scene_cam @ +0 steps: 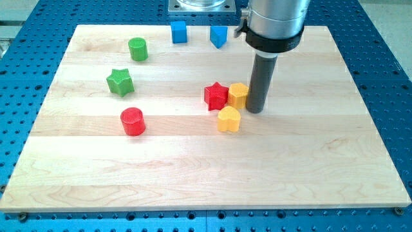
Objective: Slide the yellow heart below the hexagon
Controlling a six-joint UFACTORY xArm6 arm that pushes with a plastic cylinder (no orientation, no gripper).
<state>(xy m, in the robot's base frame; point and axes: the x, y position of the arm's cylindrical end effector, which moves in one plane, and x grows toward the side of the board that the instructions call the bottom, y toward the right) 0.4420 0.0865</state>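
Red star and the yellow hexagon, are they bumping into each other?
Touching. In the camera view, the red star and yellow hexagon sit side by side with no board visible between their edges. My tip stands at the hexagon's right.

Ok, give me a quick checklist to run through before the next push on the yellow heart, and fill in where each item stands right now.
1. Yellow heart block located: ok, it lies toward the view's bottom from the yellow hexagon block.
2. Heart directly below the hexagon: not ok, it sits slightly toward the view's left.
3. My tip in view: ok, just to the view's right of the hexagon.
4. Tip clear of the hexagon: cannot tell, they look touching or nearly so.
5. Red star block out of the way: not ok, it is pressed against the hexagon's left side, close above the heart.
6. Heart well inside the wooden board: ok.
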